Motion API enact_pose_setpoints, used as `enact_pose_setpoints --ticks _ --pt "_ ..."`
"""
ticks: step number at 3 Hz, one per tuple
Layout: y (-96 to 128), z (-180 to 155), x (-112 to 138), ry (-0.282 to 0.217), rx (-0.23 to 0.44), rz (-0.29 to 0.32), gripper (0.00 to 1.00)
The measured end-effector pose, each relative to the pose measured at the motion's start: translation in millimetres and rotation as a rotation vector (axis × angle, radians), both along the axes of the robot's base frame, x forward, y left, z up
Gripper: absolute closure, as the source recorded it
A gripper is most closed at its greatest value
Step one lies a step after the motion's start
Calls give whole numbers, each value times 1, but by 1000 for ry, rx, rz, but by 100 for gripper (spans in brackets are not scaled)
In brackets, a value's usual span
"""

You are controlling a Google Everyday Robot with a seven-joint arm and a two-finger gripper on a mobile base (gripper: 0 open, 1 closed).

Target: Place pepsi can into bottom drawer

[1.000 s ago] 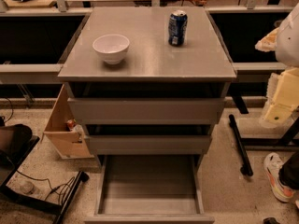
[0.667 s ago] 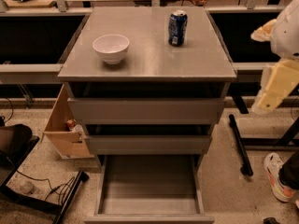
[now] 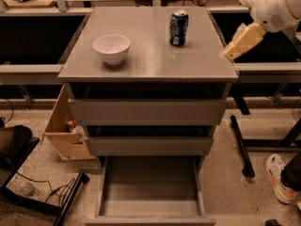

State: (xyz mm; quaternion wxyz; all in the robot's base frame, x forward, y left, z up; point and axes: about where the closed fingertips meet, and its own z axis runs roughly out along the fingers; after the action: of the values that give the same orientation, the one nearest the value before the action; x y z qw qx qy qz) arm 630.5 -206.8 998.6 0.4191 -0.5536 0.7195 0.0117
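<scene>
In the camera view, you have the pepsi can [image 3: 178, 28] upright near the back right corner of the worktop [image 3: 155, 67], well apart from the white bowl [image 3: 112, 48] by the left edge. The bottom drawer [image 3: 150, 189] stands pulled out. Your gripper [image 3: 230, 53] hangs just off the right edge; it is open.

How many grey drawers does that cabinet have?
3, stacked: top grey drawer, middle grey drawer, bottom drawer pulled open. The cream gripper hovers right of the grey cabinet.
</scene>
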Motion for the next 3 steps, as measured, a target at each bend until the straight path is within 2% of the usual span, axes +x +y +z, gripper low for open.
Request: enact_pose_setpoints --ticks 1,2,3 --pt "19 15 81 -132 241 16 0" --pt "33 29 136 -226 414 -33 0" --pt "33 30 137 -231 414 -37 0"
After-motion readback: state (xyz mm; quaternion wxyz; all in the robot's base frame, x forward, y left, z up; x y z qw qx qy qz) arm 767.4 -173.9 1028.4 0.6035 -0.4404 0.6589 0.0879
